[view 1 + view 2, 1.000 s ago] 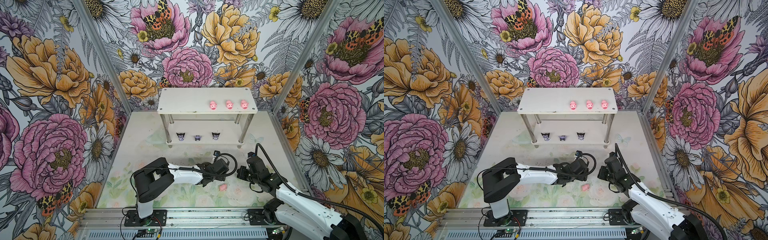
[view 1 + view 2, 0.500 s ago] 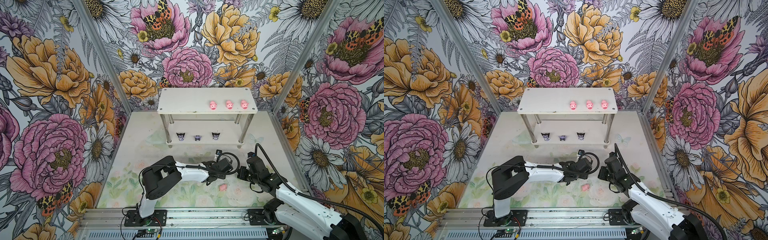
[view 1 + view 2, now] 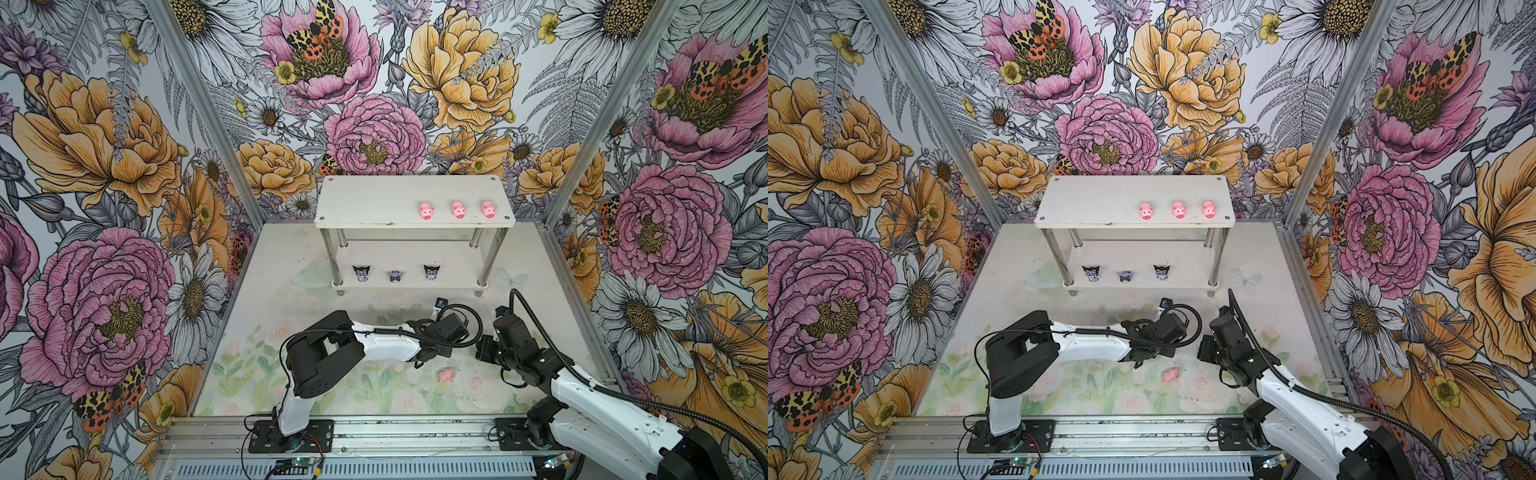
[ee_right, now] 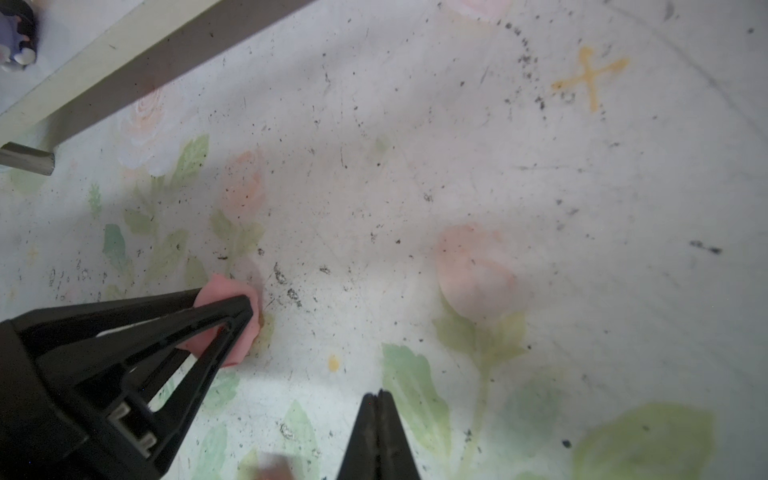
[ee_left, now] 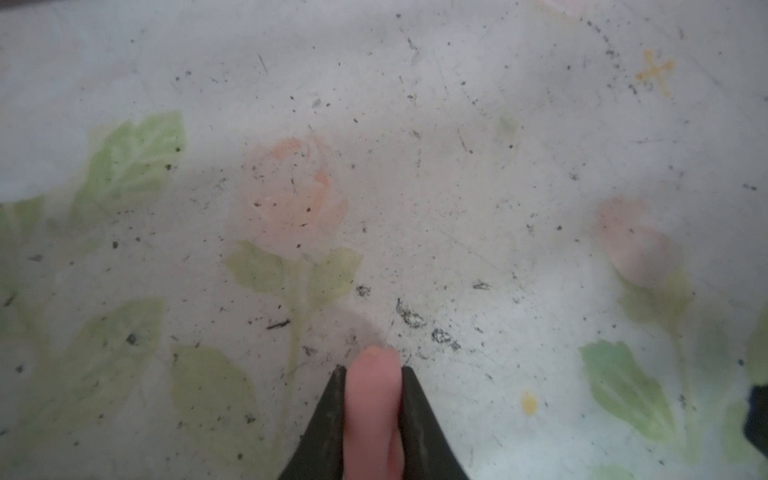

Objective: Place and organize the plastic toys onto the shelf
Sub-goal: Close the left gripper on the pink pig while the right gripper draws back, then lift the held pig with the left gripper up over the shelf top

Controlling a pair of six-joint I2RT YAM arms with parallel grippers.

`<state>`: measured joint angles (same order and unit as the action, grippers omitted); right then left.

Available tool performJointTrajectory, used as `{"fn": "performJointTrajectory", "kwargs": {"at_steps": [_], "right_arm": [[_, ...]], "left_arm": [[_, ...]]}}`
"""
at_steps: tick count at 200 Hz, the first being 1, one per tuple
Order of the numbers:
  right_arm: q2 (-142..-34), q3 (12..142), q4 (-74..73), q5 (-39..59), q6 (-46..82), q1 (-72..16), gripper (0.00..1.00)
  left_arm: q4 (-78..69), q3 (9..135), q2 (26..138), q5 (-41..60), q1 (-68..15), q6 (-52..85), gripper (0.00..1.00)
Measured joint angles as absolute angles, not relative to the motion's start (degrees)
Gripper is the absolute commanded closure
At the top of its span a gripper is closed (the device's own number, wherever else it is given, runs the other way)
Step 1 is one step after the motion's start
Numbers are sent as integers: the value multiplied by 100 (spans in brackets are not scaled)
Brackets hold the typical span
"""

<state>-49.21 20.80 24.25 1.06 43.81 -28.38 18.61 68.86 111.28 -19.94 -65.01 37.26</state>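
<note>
My left gripper (image 5: 372,368) is shut on a pink pig toy (image 5: 372,415), low over the floral floor. The right wrist view shows the same grip from the side, with the pig (image 4: 237,340) pinched between the left gripper's black fingers (image 4: 216,324). Beside it my right gripper (image 4: 377,395) is shut on nothing. Another pink pig (image 3: 446,375) lies loose on the floor between the two arms. The white shelf (image 3: 365,199) stands at the back, with three pigs (image 3: 458,209) on its top tier and three black-and-lavender figures (image 3: 395,275) on its lower tier.
Floral walls with metal corner posts (image 3: 582,124) close in the floor on three sides. Both arm bases sit on the rail (image 3: 415,428) at the front. The left arm (image 3: 374,345) lies low across the floor's middle, with a cable loop (image 3: 469,320) above its wrist.
My left gripper has gone from open to shut and now pinches a pink pig. Its arm reached a little further right. The right arm has stayed where it was.
</note>
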Motion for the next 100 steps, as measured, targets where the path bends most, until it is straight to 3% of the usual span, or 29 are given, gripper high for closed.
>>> {"fn": "performJointTrajectory", "kwargs": {"at_steps": [100], "right_arm": [[-5087, 1968, 2416, 64, 4226, -2727, 95]], "left_arm": [[3675, 7387, 8353, -2620, -6165, 2676, 79]]}}
